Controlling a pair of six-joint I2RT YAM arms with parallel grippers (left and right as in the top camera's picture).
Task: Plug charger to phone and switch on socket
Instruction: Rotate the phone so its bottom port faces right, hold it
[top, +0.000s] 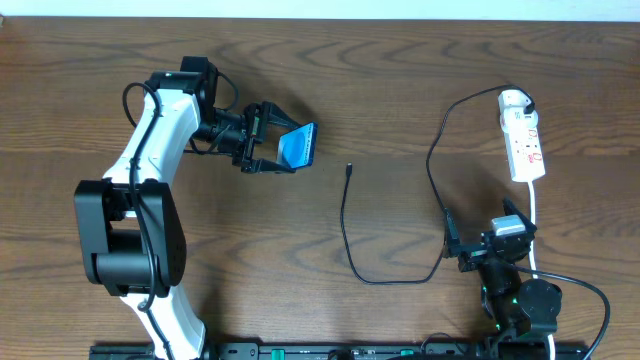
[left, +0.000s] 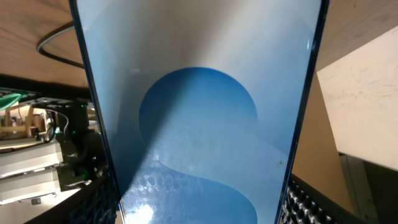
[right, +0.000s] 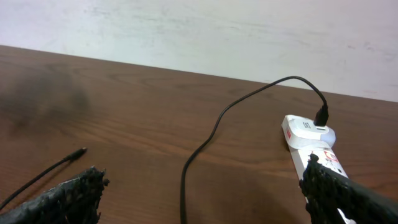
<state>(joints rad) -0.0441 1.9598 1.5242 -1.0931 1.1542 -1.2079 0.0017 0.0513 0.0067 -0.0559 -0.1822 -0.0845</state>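
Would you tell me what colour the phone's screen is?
Blue, a deeper rounded shape on paler blue; the phone shows best in the left wrist view.

Phone (top: 297, 146) sits left, between the left end effector's (top: 285, 147) fingers. Charger (top: 343, 215) lies mid-worktop (top: 400, 60), tip right of the phone, plug head on the socket (top: 526, 148), far right.

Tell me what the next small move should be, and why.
Probably reach the open right gripper to the charger's connector tip, which lies loose on the table. The left gripper holds the phone tilted up, and the tip lies apart from it.
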